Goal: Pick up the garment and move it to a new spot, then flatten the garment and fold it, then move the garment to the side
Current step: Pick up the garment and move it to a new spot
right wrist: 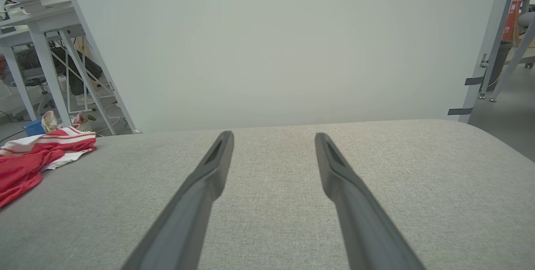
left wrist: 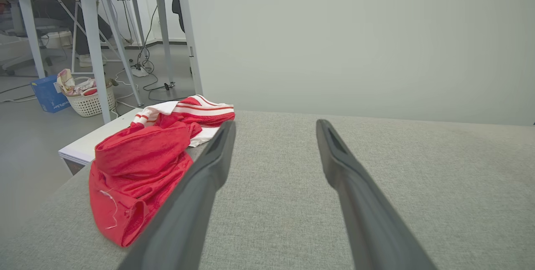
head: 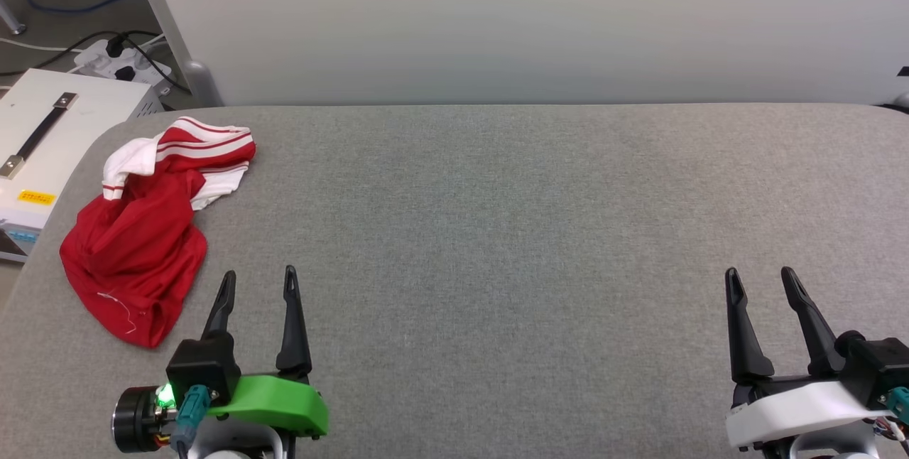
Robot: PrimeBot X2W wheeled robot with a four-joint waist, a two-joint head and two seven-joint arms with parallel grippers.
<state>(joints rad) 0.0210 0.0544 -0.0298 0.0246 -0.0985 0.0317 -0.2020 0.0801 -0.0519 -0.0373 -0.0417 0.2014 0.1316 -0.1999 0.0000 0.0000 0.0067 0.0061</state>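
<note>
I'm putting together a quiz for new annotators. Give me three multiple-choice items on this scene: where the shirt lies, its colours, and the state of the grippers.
1. Where on the grey table does the garment lie?
A. at its middle
B. near its right edge
C. near its left edge

2. Which colours does the garment show?
A. blue and yellow
B. red and white
C. all black

3. How do the left gripper and the right gripper stand?
A. both open, holding nothing
B. left shut on the garment
C. both shut

Answers:
1 C: the head view shows it crumpled by the table's left edge, to the left of the left gripper.
2 B: the body is red and the sleeve is white with red stripes.
3 A: each gripper's fingers stand apart over bare table, clear of the garment.
</note>
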